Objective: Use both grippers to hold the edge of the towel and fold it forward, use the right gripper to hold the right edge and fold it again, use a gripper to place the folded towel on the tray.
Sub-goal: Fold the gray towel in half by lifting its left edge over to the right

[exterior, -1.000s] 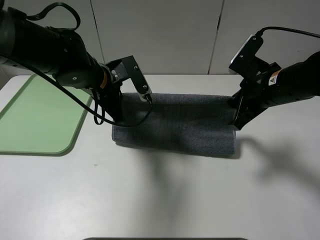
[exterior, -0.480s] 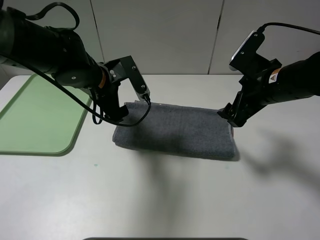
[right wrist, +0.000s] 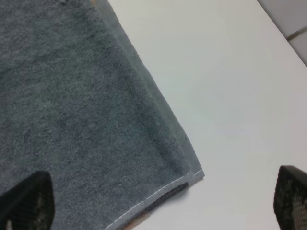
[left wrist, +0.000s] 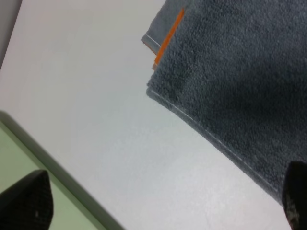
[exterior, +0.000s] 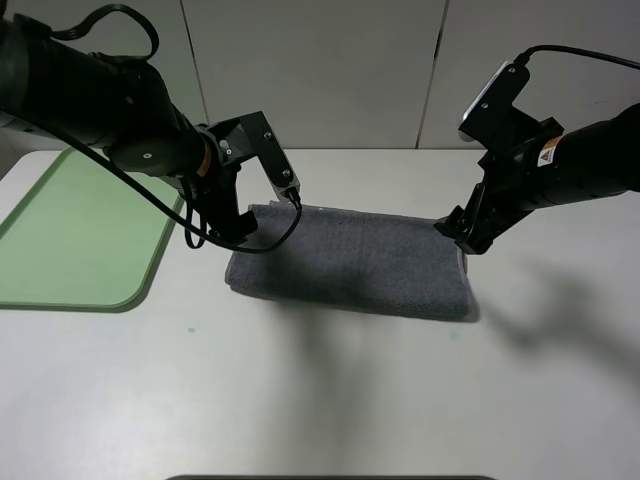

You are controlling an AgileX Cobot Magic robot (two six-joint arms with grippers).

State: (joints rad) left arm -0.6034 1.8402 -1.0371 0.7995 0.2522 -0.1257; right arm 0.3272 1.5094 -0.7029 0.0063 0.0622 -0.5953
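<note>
The dark grey towel (exterior: 350, 262) lies folded in half as a long strip on the white table. My left gripper (exterior: 235, 232) hovers over its far left corner, open and empty. In the left wrist view (left wrist: 160, 201) the fingertips (left wrist: 26, 201) stand wide apart above the towel corner (left wrist: 240, 72), where an orange stripe (left wrist: 168, 38) peeks out. My right gripper (exterior: 462, 235) hovers over the far right corner, open and empty. The right wrist view (right wrist: 158, 201) shows the towel's hemmed corner (right wrist: 72, 96) below it. The pale green tray (exterior: 70, 240) sits at the left.
The tray's rim (left wrist: 19, 158) shows close to the left gripper. The white table (exterior: 330, 390) runs on in front of the towel and to its right. A grey panelled wall (exterior: 320, 70) stands behind.
A second ago both grippers sat closed at the towel's ends. They have let go, and the folded towel has settled flatter. Nothing moved in the last half second.
</note>
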